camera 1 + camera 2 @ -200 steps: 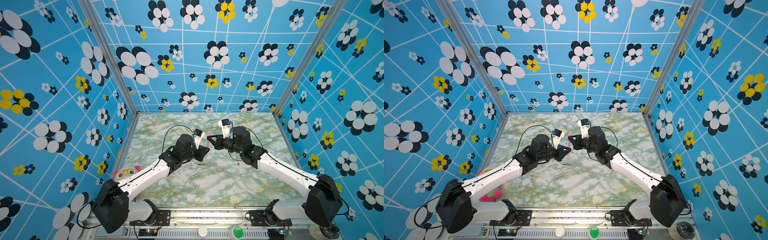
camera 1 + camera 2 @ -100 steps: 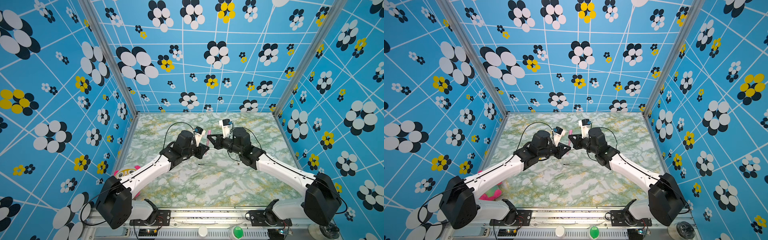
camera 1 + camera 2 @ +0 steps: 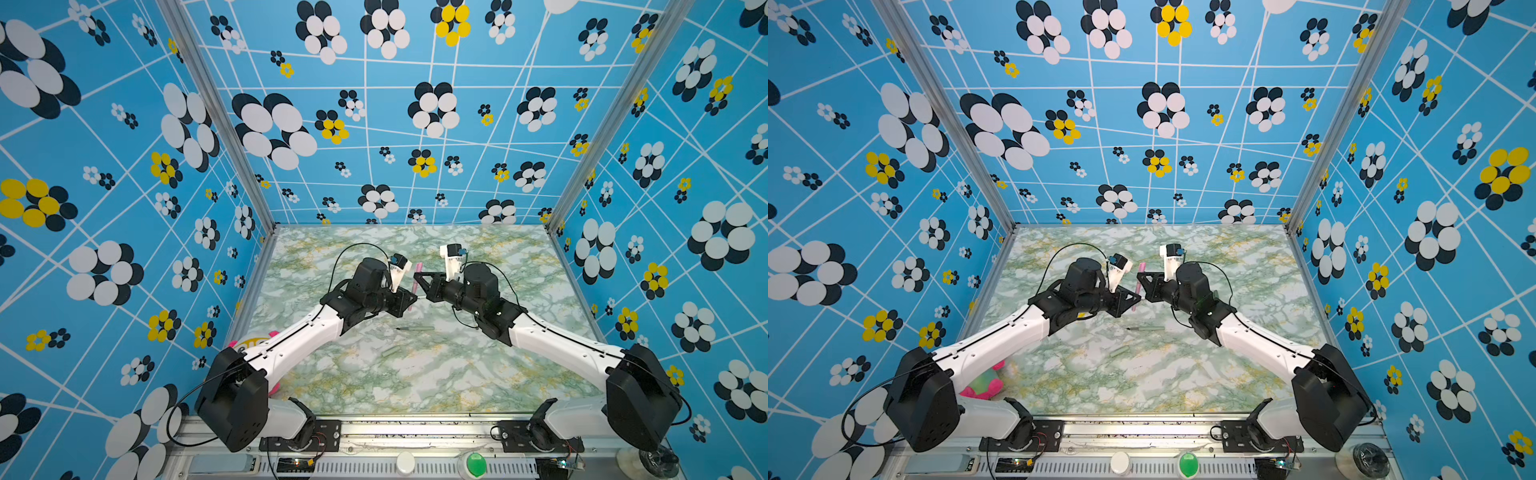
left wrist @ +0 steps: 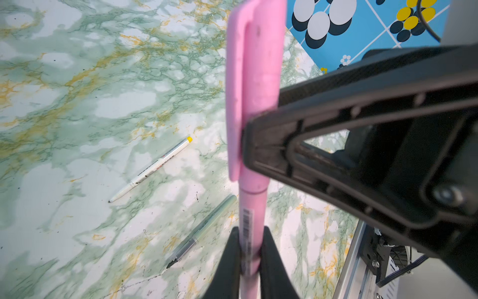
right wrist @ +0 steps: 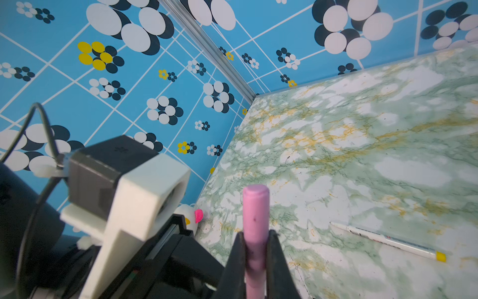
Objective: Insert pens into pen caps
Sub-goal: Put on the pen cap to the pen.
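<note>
A pink pen is held above the marble table between both grippers, tilted a little off upright. My left gripper is shut on its barcoded barrel. My right gripper is shut on the pink pen cap, which sits over the pen's upper end; its rim meets the barrel. In both top views the two grippers meet tip to tip at mid-table. A pale grey-green pen and its cap lie in front of them. A white pen with a yellow end lies uncapped on the table.
A pink and white plush toy lies at the table's front left corner, partly under my left arm. Blue flowered walls close in the table on three sides. A metal rail runs along the front edge.
My left arm has shifted slightly; the two grippers and the pink pen stay almost in the same place, both still shut.
</note>
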You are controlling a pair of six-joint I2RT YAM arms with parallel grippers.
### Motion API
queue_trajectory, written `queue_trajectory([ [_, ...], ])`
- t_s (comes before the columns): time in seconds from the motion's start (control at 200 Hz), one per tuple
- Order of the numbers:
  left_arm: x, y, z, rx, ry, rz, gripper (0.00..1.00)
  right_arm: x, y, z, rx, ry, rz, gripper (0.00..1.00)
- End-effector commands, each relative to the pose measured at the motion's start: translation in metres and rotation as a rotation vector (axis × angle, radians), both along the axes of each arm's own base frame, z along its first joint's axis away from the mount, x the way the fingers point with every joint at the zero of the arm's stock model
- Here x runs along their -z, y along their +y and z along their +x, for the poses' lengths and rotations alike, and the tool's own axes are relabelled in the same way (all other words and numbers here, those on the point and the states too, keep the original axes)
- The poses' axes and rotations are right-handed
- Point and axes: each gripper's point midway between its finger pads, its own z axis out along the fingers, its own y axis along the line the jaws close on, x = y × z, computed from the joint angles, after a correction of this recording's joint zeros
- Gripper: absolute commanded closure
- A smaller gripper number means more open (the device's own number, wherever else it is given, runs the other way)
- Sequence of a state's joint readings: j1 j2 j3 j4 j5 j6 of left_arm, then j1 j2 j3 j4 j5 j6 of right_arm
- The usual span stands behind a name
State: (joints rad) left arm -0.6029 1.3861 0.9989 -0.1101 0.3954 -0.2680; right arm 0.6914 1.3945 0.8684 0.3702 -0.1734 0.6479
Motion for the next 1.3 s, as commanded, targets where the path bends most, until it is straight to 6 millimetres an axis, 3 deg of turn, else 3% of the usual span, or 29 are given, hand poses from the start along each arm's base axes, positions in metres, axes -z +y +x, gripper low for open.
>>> queue_trajectory([
  [0.0,-0.2,0.021,0.064,-0.189,-0.614,-0.334,1.0,0.133,0.013,-0.11,-0.3,0.465,-0.244,1.0],
  [0.275,-0.204,0.02,0.06,-0.171,-0.655,-0.344,1.0,0.133,0.015,-0.112,-0.302,0.467,-0.243,1.0],
  [0.41,-0.193,0.018,0.059,-0.163,-0.62,-0.344,1.0,0.123,0.014,-0.106,-0.292,0.427,-0.268,1.0],
  [0.56,-0.159,0.016,0.055,-0.159,-0.521,-0.337,1.0,0.084,0.009,-0.086,-0.254,0.331,-0.27,1.0],
  [0.675,-0.116,0.016,0.047,-0.162,-0.418,-0.308,1.0,0.041,-0.001,-0.063,-0.197,0.245,-0.221,1.0],
  [0.805,-0.069,0.018,0.033,-0.175,-0.295,-0.276,1.0,-0.013,-0.018,-0.047,-0.123,0.122,-0.16,0.92],
  [0.885,-0.05,0.019,0.024,-0.181,-0.237,-0.262,1.0,-0.032,-0.025,-0.046,-0.11,0.074,-0.166,0.84],
  [0.97,-0.04,0.019,0.015,-0.192,-0.198,-0.254,1.0,-0.037,-0.028,-0.049,-0.115,0.064,-0.188,0.79],
  [1.119,-0.033,0.017,0.008,-0.211,-0.148,-0.27,1.0,-0.028,-0.028,-0.054,-0.13,0.091,-0.19,0.68],
  [1.294,-0.036,0.009,0.003,-0.197,-0.129,-0.291,1.0,-0.026,-0.025,-0.055,-0.137,0.102,-0.162,0.66],
])
